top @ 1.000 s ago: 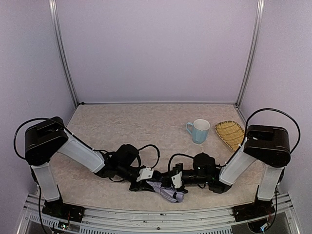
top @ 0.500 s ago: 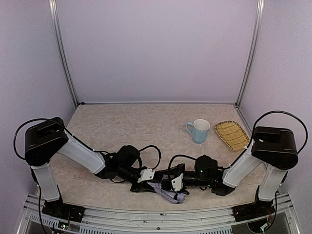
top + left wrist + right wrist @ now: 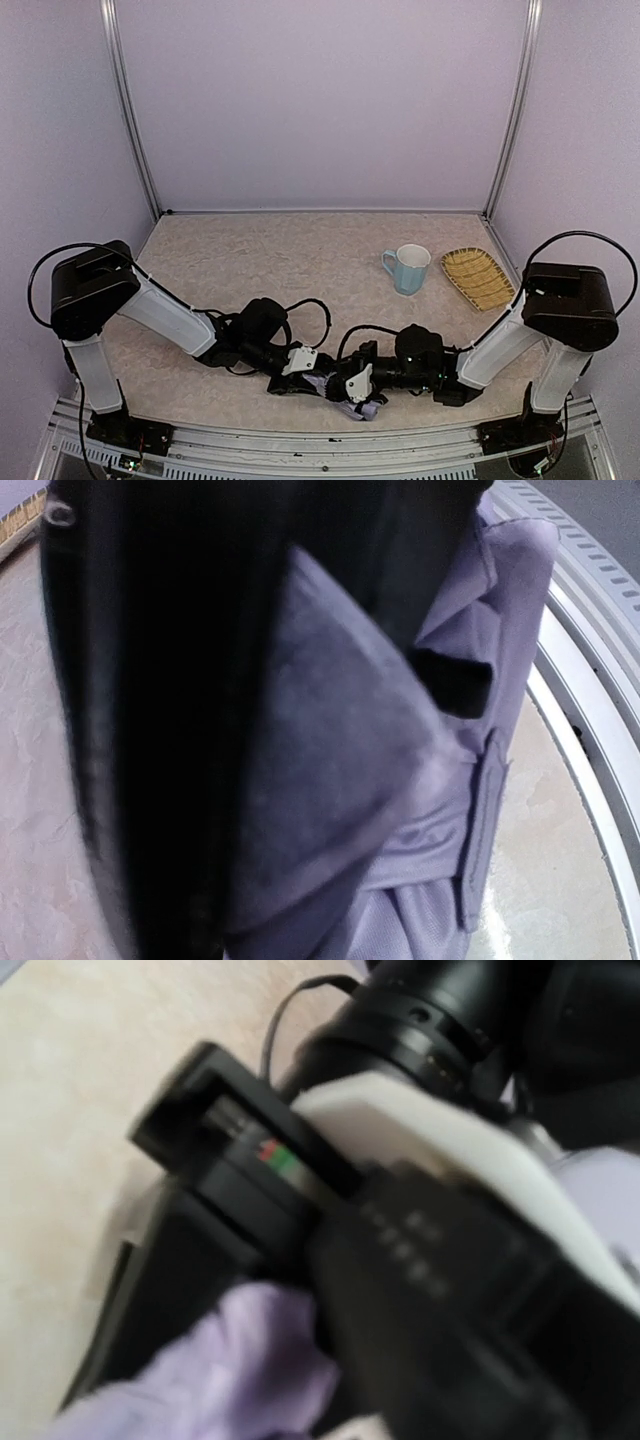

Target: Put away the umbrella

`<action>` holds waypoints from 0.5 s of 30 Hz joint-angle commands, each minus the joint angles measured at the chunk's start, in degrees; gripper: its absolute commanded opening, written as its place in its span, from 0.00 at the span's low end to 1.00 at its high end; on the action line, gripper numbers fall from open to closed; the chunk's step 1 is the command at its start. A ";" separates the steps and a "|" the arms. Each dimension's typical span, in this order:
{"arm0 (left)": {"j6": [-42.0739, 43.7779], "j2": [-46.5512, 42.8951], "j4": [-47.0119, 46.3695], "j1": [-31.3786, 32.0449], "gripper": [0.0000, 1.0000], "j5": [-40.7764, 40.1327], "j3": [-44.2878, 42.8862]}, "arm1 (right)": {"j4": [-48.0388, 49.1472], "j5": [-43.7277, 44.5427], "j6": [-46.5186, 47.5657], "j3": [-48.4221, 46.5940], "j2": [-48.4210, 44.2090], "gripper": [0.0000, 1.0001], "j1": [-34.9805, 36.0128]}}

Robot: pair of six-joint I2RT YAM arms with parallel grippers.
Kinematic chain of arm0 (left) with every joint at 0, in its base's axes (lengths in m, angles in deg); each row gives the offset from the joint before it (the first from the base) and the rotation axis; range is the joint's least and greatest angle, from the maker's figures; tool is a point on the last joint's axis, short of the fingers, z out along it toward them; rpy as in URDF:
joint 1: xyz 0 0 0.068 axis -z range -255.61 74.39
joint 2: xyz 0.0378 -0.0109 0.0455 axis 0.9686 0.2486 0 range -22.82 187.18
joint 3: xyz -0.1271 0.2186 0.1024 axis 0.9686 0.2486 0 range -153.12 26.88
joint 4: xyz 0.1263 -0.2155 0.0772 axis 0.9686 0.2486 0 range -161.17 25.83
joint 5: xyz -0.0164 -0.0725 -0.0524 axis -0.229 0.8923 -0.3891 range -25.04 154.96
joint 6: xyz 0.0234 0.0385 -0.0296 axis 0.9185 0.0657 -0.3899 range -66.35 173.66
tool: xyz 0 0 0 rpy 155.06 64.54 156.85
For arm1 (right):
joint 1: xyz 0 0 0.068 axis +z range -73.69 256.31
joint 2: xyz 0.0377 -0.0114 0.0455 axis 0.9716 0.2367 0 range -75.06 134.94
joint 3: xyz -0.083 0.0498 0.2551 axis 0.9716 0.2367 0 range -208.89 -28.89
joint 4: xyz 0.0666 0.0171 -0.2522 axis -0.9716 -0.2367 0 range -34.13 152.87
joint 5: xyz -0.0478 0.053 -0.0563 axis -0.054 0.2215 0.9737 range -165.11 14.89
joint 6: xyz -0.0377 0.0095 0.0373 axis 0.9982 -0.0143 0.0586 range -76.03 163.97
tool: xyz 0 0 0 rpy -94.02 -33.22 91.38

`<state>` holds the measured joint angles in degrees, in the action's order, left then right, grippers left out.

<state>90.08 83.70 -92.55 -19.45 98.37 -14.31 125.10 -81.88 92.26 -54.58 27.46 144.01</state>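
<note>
Tech 1: Movement since one second ago: we log the right arm (image 3: 485,350) slightly higher and further left, so the right fingers (image 3: 340,388) now sit over the umbrella (image 3: 366,407). We log no shift of the left arm (image 3: 180,320).

Tech 2: Confirmed. The umbrella lies at the near edge of the desk (image 3: 250,260), centred between both wrists, just short of the metal rail (image 3: 300,440). The left fingers (image 3: 312,372) meet it from the left.

Tech 1: Only the overhead view shows the light blue mug (image 3: 408,268) and the whole woven tray (image 3: 475,275), both at right rear and well apart from the umbrella.

Tech 2: Only the left wrist view shows the strap tab (image 3: 478,830), flat along folded lavender fabric, with a dark blurred finger across the left half. The right wrist view is blurred; we read a white housing (image 3: 440,1130) with lavender fabric below it.

Tech 1: Finger state?

Tech 2: No view shows the opening of either pair. The left pair most likely holds the fabric; we cannot tell whether the right does.
</note>
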 commanded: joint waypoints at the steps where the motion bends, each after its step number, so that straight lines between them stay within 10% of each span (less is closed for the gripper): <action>1: -3.64 0.97 -4.39 -1.53 0.00 -5.49 -1.88 | -10.30 -1.27 5.73 0.07 0.27 0.03 5.29; 15: -11.66 4.05 1.63 -6.85 0.00 3.01 -7.32 | -13.40 2.91 16.30 0.02 -1.16 0.05 11.22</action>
<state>89.49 86.33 -88.90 -21.70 105.41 -17.61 120.36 -72.94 105.59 -55.68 24.42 149.89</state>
